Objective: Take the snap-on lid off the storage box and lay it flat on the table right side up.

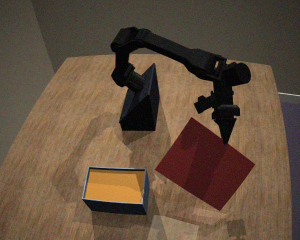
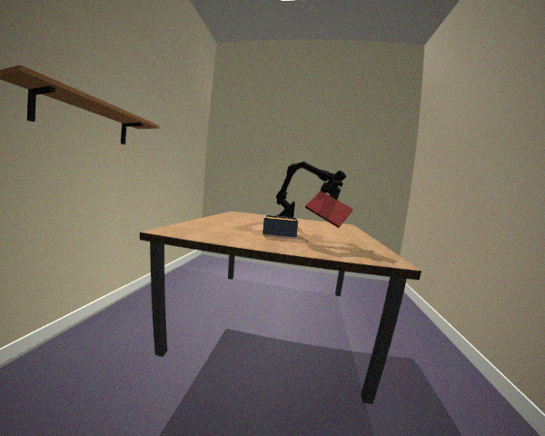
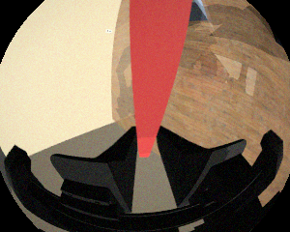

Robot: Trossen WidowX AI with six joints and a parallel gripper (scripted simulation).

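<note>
The red lid (image 1: 204, 165) (image 2: 330, 209) (image 3: 157, 63) hangs in the air above the table, right of the box, steeply tilted with its broad outer face toward the top and exterior views. My gripper (image 1: 225, 143) (image 3: 146, 130) is shut on the lid's upper edge; in the wrist view the lid runs up from between the fingertips. The storage box (image 1: 119, 207) (image 2: 280, 227) is dark blue with a lighter rim and stands upright and open on the table, its orange inside showing. Only a small part of the box (image 3: 199, 12) shows at the top of the wrist view. The lid's underside is hidden in the top and exterior views.
The wooden table (image 1: 54, 103) (image 2: 207, 234) carries the arm's dark wedge-shaped base (image 1: 139, 113) behind the box. The table's right edge lies beyond the lid. A wall shelf (image 2: 75, 95) is far off at the left. Shadows of the arm and lid fall across the table.
</note>
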